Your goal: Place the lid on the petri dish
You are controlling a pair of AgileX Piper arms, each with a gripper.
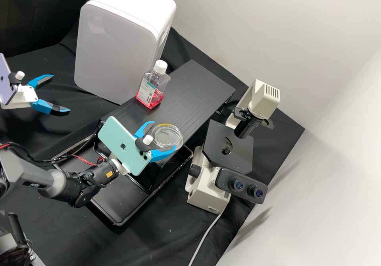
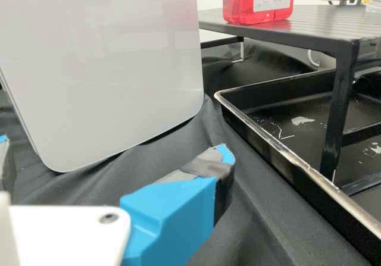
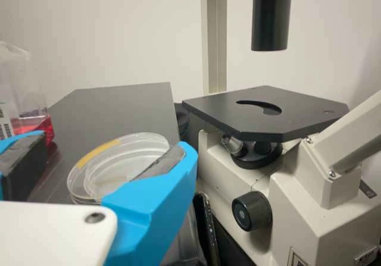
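**Petri dish with lid, clear plastic, round and shallow**

The petri dish (image 1: 167,136) lies flat between the spread fingers of the right pincer (image 1: 163,135), out near their tips. One finger pad crosses in front of its rim; the other stands apart from it. The lid (image 3: 125,159) appears to rest on top as a second clear rim, though how well it is seated cannot be told. One edge has a short yellow strip.
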